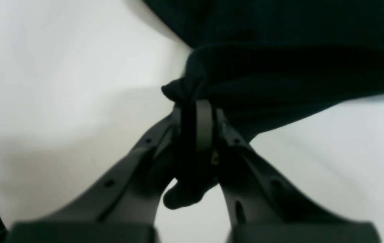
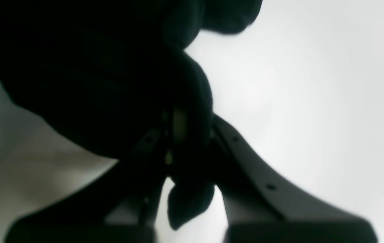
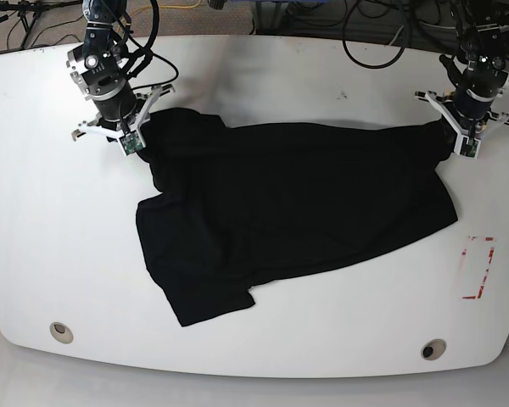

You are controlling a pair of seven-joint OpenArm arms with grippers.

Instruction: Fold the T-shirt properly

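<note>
The black T-shirt lies spread across the middle of the white table, stretched between both arms. My left gripper is shut on a bunched corner of the T-shirt; in the base view it holds the shirt's far right end. My right gripper is shut on dark cloth of the T-shirt; in the base view it holds the shirt's far left corner. A sleeve points toward the front left. The white lettering is not visible.
A red outlined rectangle is marked on the table at the right. Two round holes sit near the front edge. Cables lie past the far edge.
</note>
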